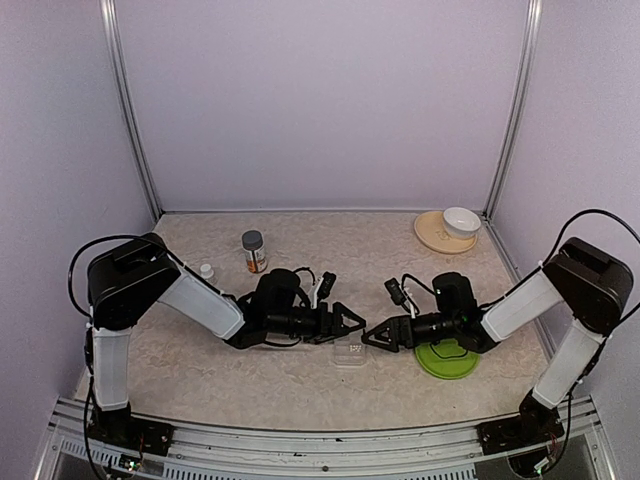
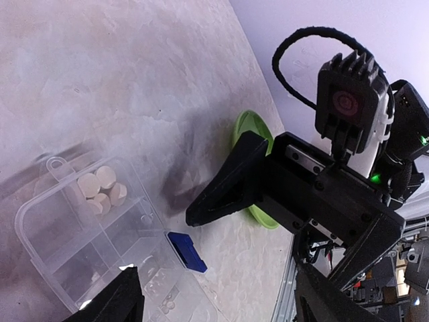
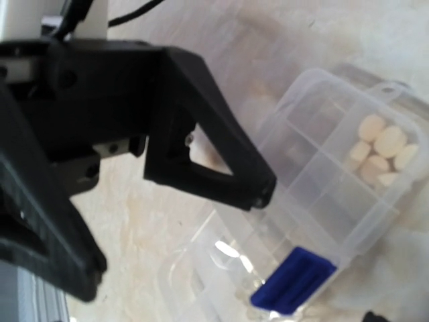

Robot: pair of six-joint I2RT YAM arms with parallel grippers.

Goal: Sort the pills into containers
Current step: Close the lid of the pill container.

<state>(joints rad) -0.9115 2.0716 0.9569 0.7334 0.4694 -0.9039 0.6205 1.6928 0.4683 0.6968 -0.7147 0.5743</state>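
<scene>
Top external view: the pale marbled table (image 1: 200,372) holds everything. The left arm (image 1: 205,303) and the right arm (image 1: 515,305) both reach inward and low, and they meet near the middle of the table. The left gripper (image 1: 357,322) and the right gripper (image 1: 371,338) point at each other, tips close but apart, just above the pill box.

The left wrist view shows the left gripper's own fingers (image 2: 124,298) spread wide with nothing between them. It also shows the right gripper (image 2: 268,221) facing it with its jaws splayed, gripping nothing.

The green plate (image 1: 447,360) lies under the right wrist, just right of the box. A cream plate (image 1: 432,232) sits in the far right corner with a white bowl (image 1: 461,220) on it.

The clear pill box (image 1: 350,353) lies flat on the table between the two grippers. Its lid appears to be laid open alongside it.

A small bottle (image 1: 254,252) with a grey cap stands upright behind the left arm. A white cap (image 1: 206,270) lies near it on the left.

In the box, a cluster of round white pills (image 2: 100,191) fills the corner compartment by the hang tab. A blue latch (image 2: 186,251) sits at the box's edge
</scene>
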